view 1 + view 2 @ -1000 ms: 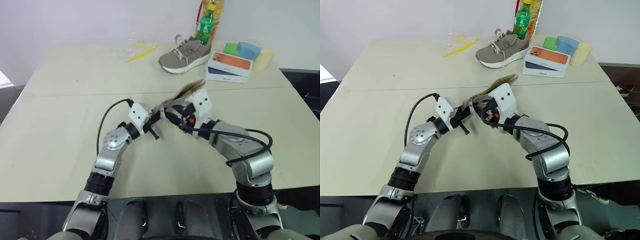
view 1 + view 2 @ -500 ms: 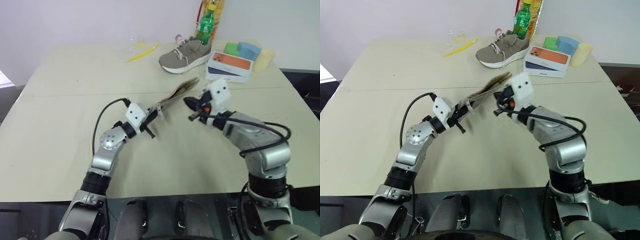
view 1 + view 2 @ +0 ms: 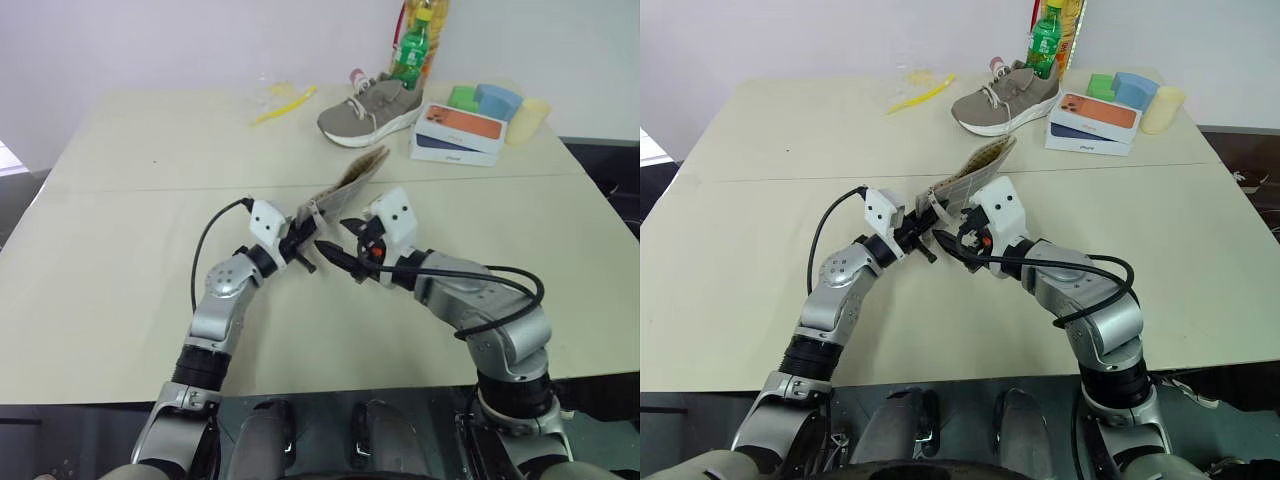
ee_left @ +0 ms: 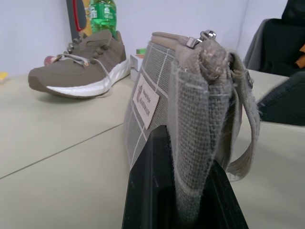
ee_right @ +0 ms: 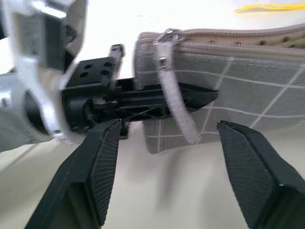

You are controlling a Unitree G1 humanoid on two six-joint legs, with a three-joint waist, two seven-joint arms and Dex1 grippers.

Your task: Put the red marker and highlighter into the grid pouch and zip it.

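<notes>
The grid pouch, grey with white lines and a small label, is held up off the table, tilted away toward the shoe. My left gripper is shut on its near end, fabric pinched between the black fingers. The zipper pull and thin grey loop hang at that same end. My right gripper is open right beside that end, its fingers spread on either side of the loop without touching it. The red marker and the highlighter are out of view.
At the table's far side lie a grey shoe, a green bottle, an orange phone box, green and blue blocks and a long yellow stick. The table is bare around the arms.
The right gripper, drawn off to the right and shut half a second ago, has come back to the pouch's near end and opened. The left gripper keeps its hold, the pouch tipped slightly.
</notes>
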